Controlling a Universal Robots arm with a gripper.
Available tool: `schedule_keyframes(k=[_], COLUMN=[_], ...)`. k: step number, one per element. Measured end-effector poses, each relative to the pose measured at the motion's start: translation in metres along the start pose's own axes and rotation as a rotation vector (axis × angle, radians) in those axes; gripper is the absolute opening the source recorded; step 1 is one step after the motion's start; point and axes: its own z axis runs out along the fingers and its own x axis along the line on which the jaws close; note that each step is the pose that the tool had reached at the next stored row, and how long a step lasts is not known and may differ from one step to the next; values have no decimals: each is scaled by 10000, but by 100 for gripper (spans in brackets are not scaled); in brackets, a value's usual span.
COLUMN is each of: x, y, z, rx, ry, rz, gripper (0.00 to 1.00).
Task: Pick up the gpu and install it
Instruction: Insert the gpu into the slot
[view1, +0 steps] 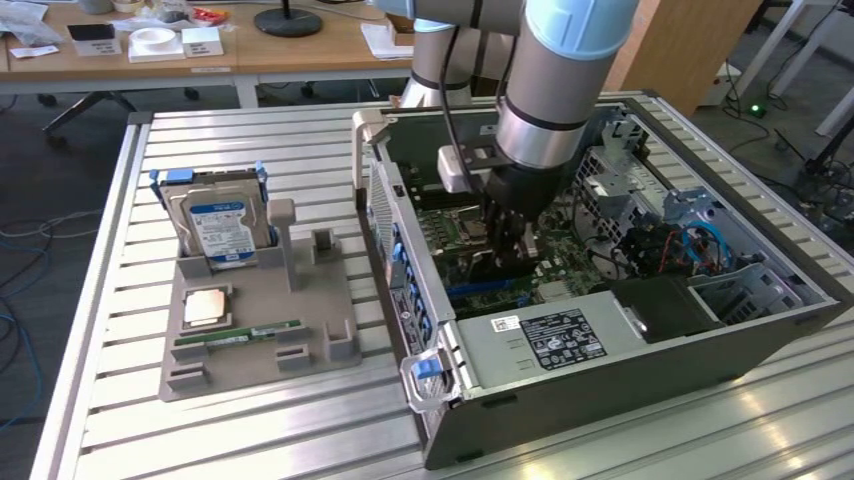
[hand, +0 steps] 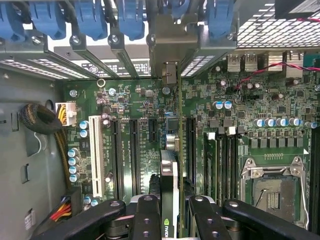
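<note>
- In the exterior view, I am reaching down into the open computer case, which is lying on its side on the slatted metal table.
- My gripper is hanging over the green motherboard in the middle of the case, with my fingers clamping the gpu. The card is standing on edge between them.
- The power supply is sitting in the case corner nearest the camera, just beside my gripper.
- Outside the case, on the exterior view's left, a grey holder tray is resting on the table. It is carrying a blue-labelled hard drive standing upright, a CPU lying flat and a narrow RAM stick lying flat.
- In the wrist view, my gripper is grasping the gpu edge-on, one black finger pressing each face of it.
- The card is pointing toward the case's rear wall, where a row of blue latches is lining the bracket openings.
- It is hovering among the long black expansion slots on the case's motherboard, with a white slot to one side and the CPU socket well apart on the other.
- I cannot tell whether the card's lower edge is touching a slot.
</note>
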Motion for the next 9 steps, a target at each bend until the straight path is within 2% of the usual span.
schedule_keyframes(k=[9], x=[0], y=[0], z=[24], rx=[0], ry=[1], rz=[0], gripper=[27])
